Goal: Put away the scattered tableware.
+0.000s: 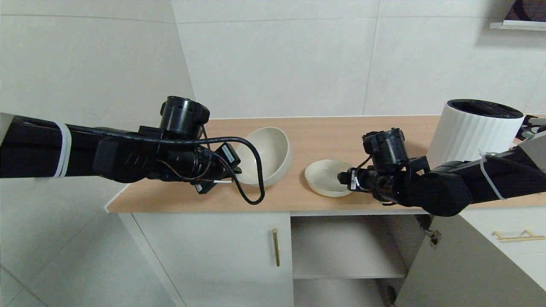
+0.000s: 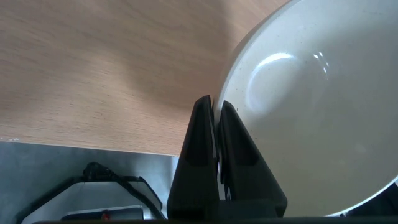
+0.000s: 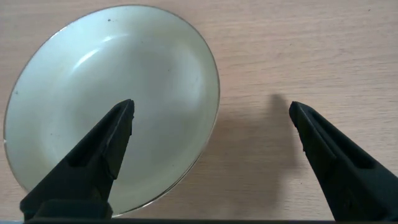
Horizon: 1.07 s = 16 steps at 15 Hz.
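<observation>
Large bowl [image 1: 266, 155], tipped on its side on the bench [image 1: 324, 132], its rim clenched in the left claw [image 2: 214, 102]. A shallow dish [image 3: 112, 106] lies flat just beside it. The right claw [image 3: 210, 107] is spread wide astride the dish's rim, gripping nothing. Step in hand: pick-up. The next move probably calls for pinching the dish's rim, then carrying both to the open cupboard [image 1: 345, 256] below.

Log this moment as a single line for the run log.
left gripper: shut on bowl rim, bowl tilted | right gripper: open, straddling plate rim over counter | cabinet below: door open
</observation>
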Tool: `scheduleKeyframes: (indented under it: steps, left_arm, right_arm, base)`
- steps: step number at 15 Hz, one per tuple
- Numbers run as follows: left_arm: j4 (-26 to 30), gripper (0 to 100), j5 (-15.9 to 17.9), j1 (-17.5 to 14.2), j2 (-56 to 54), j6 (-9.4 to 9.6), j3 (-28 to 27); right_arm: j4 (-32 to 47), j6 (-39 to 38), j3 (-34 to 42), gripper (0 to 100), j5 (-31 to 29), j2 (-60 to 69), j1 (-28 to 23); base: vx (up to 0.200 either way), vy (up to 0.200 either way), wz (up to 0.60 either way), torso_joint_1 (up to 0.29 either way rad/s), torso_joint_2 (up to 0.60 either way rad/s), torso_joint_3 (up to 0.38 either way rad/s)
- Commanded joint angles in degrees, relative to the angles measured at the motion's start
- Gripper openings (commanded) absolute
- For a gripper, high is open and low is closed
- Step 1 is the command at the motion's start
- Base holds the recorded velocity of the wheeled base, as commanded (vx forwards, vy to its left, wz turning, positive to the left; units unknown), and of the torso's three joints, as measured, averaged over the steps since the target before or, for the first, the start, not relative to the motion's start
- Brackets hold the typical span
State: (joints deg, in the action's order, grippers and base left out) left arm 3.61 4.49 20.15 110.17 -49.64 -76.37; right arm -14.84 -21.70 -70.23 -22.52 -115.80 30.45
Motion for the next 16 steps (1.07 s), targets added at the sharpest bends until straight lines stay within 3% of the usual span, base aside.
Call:
scheduleKeyframes:
  steps: [1,6,12,13,16]
  left_arm:
    - [0.0,0,0.0,0.0,-0.1,-0.02,0.0]
    - [0.0,0,0.0,0.0,-0.2,-0.02,0.0]
    - [0.0,0,0.1,0.0,-4.6,1.83,3.2]
    - [-0.1,0,0.3,0.0,-5.3,2.44,4.0]
    - [-0.3,0,3.5,1.2,-9.6,8.95,10.1]
  right_arm:
    - [0.0,0.0,0.0,0,0.1,-0.1,0.0]
    - [0.2,0.0,0.2,0,0.3,0.0,0.0]
    - [1.7,0.1,2.1,0,0.8,4.3,0.0]
    - [2.7,0.1,2.9,0,1.2,5.5,0.0]
    - [11.5,0.1,5.5,0,8.8,14.0,-0.4]
  base:
    - [0.000,0.000,0.00,0.000,0.00,0.000]
    - [0.000,0.000,0.00,0.000,0.00,0.000]
    - [0.000,0.000,0.00,0.000,0.00,0.000]
    - [0.000,0.000,0.00,0.000,0.00,0.000]
    - [0.000,0.000,0.00,0.000,0.00,0.000]
